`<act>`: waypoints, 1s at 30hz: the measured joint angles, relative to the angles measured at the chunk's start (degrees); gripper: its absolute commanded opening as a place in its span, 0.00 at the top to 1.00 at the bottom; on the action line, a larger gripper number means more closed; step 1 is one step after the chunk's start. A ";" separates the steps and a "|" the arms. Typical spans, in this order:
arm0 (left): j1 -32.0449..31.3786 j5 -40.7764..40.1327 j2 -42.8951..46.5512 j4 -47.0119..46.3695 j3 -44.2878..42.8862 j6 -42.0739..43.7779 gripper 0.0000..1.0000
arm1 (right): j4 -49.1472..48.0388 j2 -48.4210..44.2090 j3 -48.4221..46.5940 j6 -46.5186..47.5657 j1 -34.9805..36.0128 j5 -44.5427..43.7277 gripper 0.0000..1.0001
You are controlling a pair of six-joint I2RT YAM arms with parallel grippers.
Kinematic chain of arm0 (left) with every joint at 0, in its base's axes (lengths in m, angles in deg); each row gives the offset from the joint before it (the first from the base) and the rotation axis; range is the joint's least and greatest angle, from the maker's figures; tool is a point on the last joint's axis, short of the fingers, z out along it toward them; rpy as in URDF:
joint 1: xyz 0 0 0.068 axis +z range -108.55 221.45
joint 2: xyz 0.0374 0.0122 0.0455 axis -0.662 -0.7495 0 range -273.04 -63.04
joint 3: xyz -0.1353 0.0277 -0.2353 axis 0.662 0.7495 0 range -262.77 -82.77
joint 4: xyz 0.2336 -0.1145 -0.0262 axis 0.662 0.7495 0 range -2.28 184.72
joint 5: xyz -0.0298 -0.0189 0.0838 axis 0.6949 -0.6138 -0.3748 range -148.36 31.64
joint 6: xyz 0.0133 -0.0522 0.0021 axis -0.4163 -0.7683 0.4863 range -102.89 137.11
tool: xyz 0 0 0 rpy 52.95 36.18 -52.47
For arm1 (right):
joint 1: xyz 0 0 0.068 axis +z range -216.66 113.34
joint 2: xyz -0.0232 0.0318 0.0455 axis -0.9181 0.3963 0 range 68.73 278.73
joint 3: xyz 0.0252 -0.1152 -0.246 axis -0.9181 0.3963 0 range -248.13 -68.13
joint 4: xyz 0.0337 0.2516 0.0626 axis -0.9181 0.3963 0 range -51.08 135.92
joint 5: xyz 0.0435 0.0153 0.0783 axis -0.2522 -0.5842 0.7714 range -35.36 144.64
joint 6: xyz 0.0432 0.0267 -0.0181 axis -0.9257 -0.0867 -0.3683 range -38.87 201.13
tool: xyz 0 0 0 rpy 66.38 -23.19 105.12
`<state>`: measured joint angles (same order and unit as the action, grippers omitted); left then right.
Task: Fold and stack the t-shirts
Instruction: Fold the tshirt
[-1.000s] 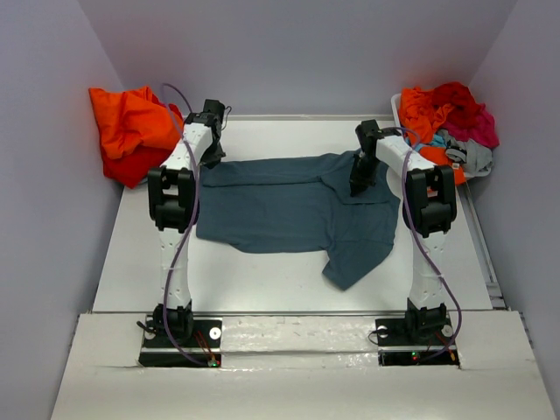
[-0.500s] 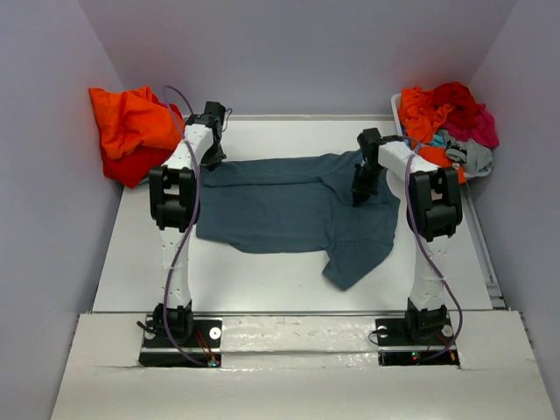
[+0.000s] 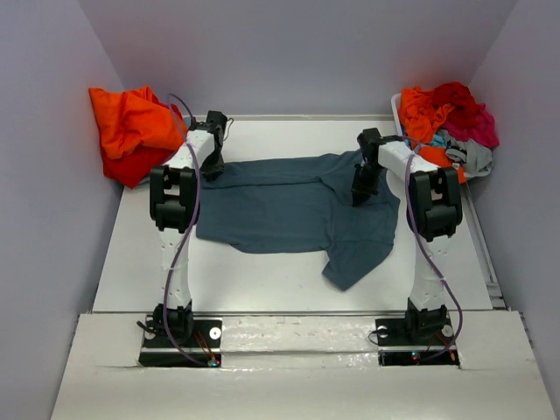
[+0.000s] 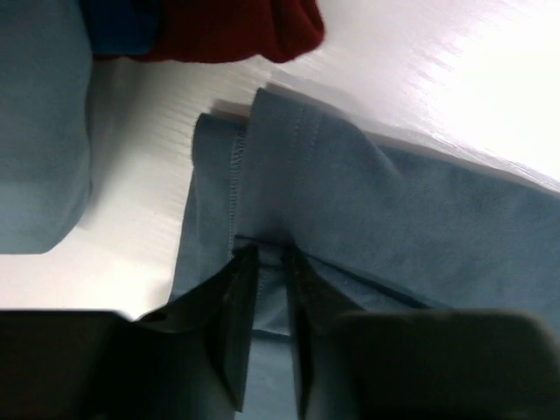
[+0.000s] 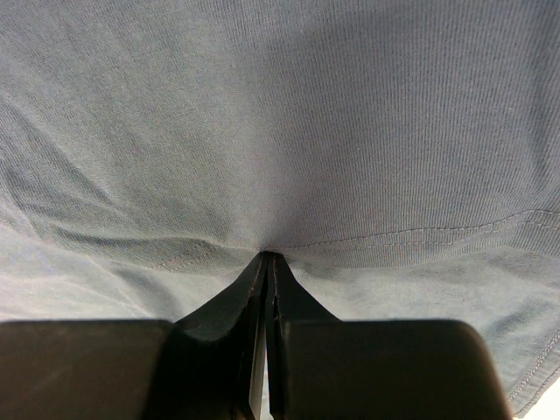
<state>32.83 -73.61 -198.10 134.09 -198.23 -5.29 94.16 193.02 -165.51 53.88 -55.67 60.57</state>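
Observation:
A dark slate-blue t-shirt [image 3: 289,206] lies spread flat across the middle of the white table, one sleeve trailing toward the near right. My left gripper [image 3: 213,163] is at the shirt's far left edge; in the left wrist view its jaws [image 4: 269,255] stand narrowly apart, over a fold of the hemmed cloth [image 4: 367,201]. My right gripper [image 3: 360,192] is at the far right part of the shirt; in the right wrist view its jaws [image 5: 267,255] are pressed together on a stitched edge of the cloth [image 5: 289,131].
A heap of orange and red shirts [image 3: 131,131] lies at the far left edge, its red cloth [image 4: 227,31] just beyond the left gripper. A white bin [image 3: 395,105] at the far right holds orange, red, magenta, teal and grey shirts [image 3: 446,118]. Walls enclose three sides.
My left gripper has moved slightly nearer along the shirt's left edge. My right gripper shifted a little nearer, then held still.

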 measured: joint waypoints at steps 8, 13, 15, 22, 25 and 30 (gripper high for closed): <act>0.02 -1.46 0.59 0.13 0.39 0.00 0.46 | -0.02 0.00 0.02 0.02 0.00 0.09 0.92; 0.09 -1.99 0.63 0.35 0.39 0.00 0.46 | -0.02 0.00 0.02 0.02 0.00 0.11 0.92; 0.09 -2.21 0.63 0.48 0.39 0.00 0.49 | -0.04 0.00 0.02 0.02 0.00 0.11 0.92; 0.09 -2.36 0.70 0.63 0.76 0.00 0.87 | -0.07 0.02 0.02 0.02 0.00 0.13 0.92; 0.07 -2.38 0.92 0.61 1.07 -0.24 0.94 | -0.09 0.02 0.02 0.02 0.00 0.15 0.92; 0.07 -2.25 1.11 0.94 1.14 -0.33 0.94 | -0.09 0.02 0.02 0.02 0.00 0.15 0.92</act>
<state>32.90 -75.86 -196.99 135.03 -197.09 -5.61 94.07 193.04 -165.49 53.91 -55.67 60.73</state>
